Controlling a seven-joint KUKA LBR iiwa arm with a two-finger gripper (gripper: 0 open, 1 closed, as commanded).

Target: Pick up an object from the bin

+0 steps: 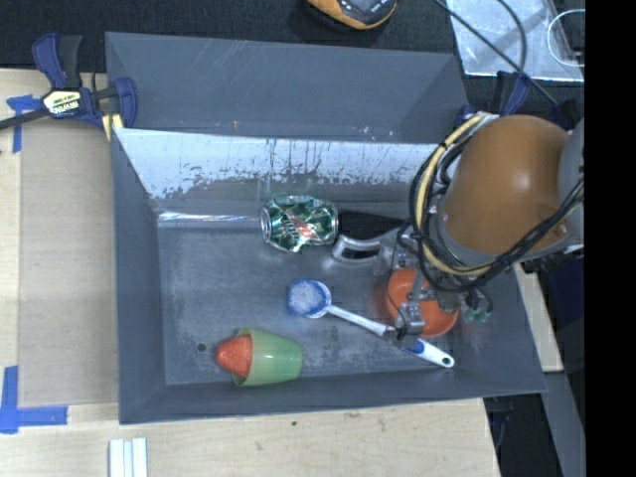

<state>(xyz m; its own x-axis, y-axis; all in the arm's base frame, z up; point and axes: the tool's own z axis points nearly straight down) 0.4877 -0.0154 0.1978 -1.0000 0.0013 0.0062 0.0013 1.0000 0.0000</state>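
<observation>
1. Brush [353, 317] is lying on the front right of the bin [139, 296] floor in the camera view. Its round blue-white head is pointing left, and its white handle is running right, under the gripper [407, 328]. An orange lump [400, 291] is sitting just behind the handle, and you cannot tell whether the two are touching.
2. You are watching a gripper that is hanging low over the handle and the lump at once. The arm's own bulk is hiding the jaws, so you cannot tell whether they are apart, together or clamped on anything.
3. You are risking a double catch. A close here is likely taking in the thin handle and the lump's edge together, and the rounded lump is probably squeezing out sideways.
4. You are also risking a tilt. Any grip is landing near the brush's tail end, so the heavier head is probably drooping and twisting the handle loose during a lift.
5. You are working near the bin's right wall, so a swinging brush tip may be snagging on that slope as it rises.
6. You are leaving the crushed can [298, 224] at the back and the green cup [270, 358] at the front well apart from the gripper, so neither is likely getting knocked.
</observation>
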